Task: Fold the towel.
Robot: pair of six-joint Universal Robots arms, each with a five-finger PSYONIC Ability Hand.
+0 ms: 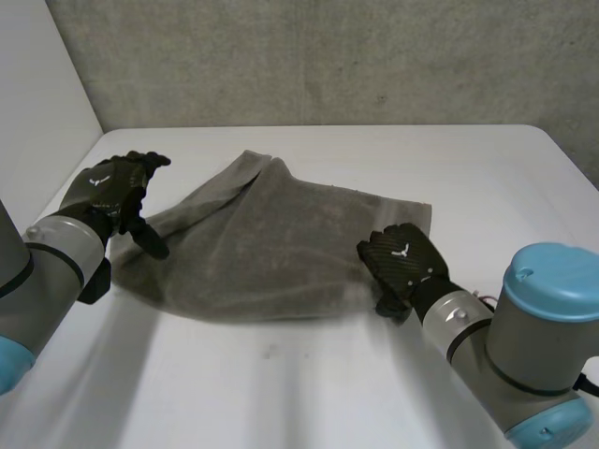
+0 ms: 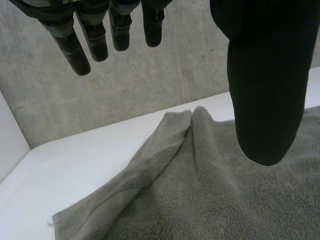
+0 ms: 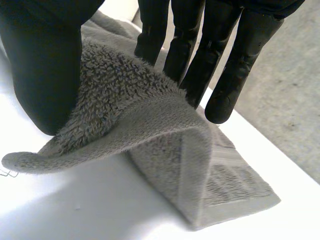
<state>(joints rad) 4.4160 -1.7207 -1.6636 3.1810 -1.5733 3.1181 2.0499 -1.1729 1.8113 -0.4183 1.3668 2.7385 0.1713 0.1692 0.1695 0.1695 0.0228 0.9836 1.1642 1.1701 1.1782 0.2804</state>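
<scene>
On the table (image 1: 468,159), the right hand (image 1: 402,258) pinches the towel (image 1: 281,234).

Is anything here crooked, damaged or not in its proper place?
Only the towel: it lies askew on the table, its far edge folded over unevenly. The right hand pinches its near right corner, raised; the left hand is open at its left end. No damage visible.

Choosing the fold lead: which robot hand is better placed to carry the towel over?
Right. The right robot hand pinches the towel at its near right edge between thumb and fingers. The left robot hand hovers open over its left end, holding nothing.
</scene>
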